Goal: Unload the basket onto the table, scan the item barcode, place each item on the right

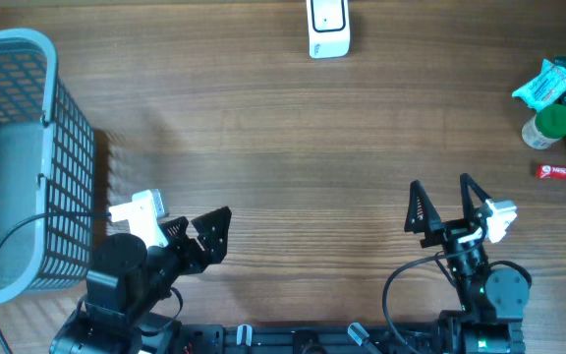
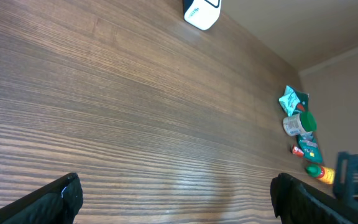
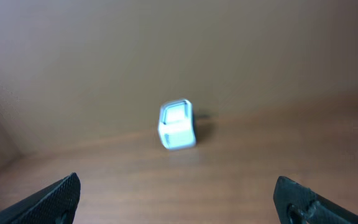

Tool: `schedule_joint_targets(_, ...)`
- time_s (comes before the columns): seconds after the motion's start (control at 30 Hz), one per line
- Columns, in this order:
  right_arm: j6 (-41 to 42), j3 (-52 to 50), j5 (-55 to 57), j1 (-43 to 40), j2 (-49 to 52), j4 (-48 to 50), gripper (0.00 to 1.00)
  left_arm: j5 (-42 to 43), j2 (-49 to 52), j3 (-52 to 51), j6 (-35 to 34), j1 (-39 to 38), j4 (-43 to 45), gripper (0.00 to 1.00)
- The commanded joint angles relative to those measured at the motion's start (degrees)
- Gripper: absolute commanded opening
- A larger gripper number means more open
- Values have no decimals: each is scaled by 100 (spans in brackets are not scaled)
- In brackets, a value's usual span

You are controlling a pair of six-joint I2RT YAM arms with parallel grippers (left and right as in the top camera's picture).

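The left gripper (image 2: 176, 199) and right gripper (image 1: 441, 192) are held wide open, empty. The scanner (image 1: 328, 28) is seen well ahead, its long axis running away from them.

The white scanner (image 1: 328, 28) stands at the far edge of the table (image 1: 263, 128), near its middle. Well apart, at the right edge, lie a teal packet (image 1: 548, 83), a green-capped jar (image 1: 548, 126) touching it, seemingly upright, and a small red packet (image 1: 558, 170) nearer. Barcodes are too small to tell.
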Motion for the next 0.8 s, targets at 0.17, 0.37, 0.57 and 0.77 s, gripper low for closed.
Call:
schedule_joint_targets(0.17,-122,-24,448,28,-72,-205,100,-37,2,4,114,-37,11,100)
schedule_joint_targets(0.37,-118,-24,450,28,-70,-199,100,-37,2,4,114,-37,11,100)
schedule_joint_targets(0.57,-114,-24,450,28,-61,-199,100,-37,2,4,114,-37,11,100)
schedule_joint_targets(0.77,-114,-24,450,28,-61,-199,100,-37,2,4,114,-37,11,100)
